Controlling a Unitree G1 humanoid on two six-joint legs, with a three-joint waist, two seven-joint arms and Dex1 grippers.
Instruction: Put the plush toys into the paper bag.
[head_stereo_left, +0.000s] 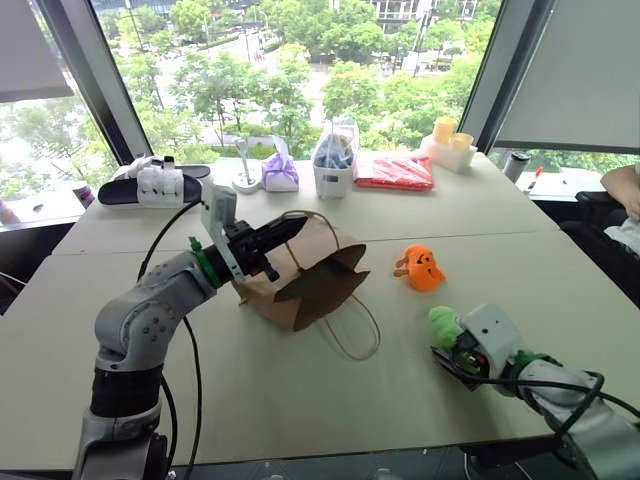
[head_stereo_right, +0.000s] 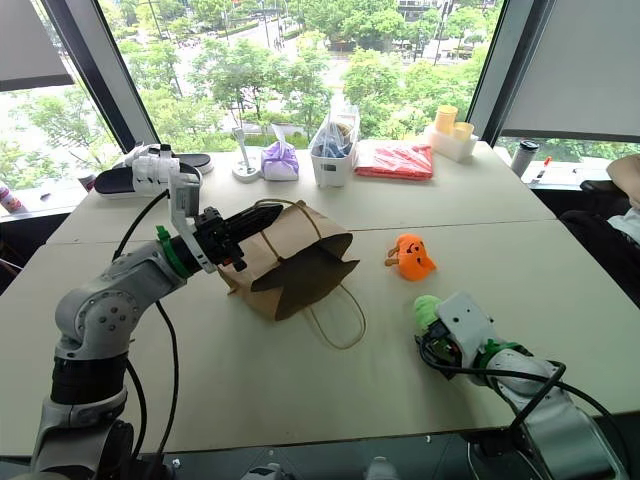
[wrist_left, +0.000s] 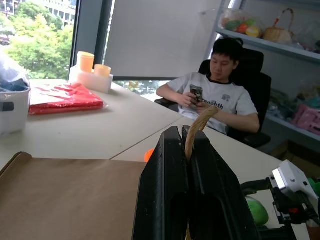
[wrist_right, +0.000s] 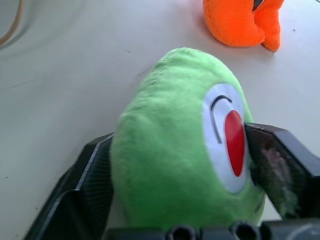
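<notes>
The brown paper bag (head_stereo_left: 300, 280) lies tilted on the table at centre-left, its mouth facing right. My left gripper (head_stereo_left: 290, 232) is shut on one of its cord handles (wrist_left: 200, 125) and holds that side up. The lime green plush toy (wrist_right: 175, 140) rests on the table at the right front (head_stereo_left: 444, 325). My right gripper (head_stereo_left: 450, 350) has one finger on each side of it and is still closing on it. The orange plush toy (head_stereo_left: 422, 268) lies free on the table between the bag and the green one.
Along the window edge stand a purple pouch (head_stereo_left: 280, 172), a clear plastic bag (head_stereo_left: 335, 160) in a white tub, a flat red packet (head_stereo_left: 395, 172) and yellow cups (head_stereo_left: 447, 140). The bag's other handle loop (head_stereo_left: 350, 335) lies on the table. A person (wrist_left: 215, 95) sits at the right end.
</notes>
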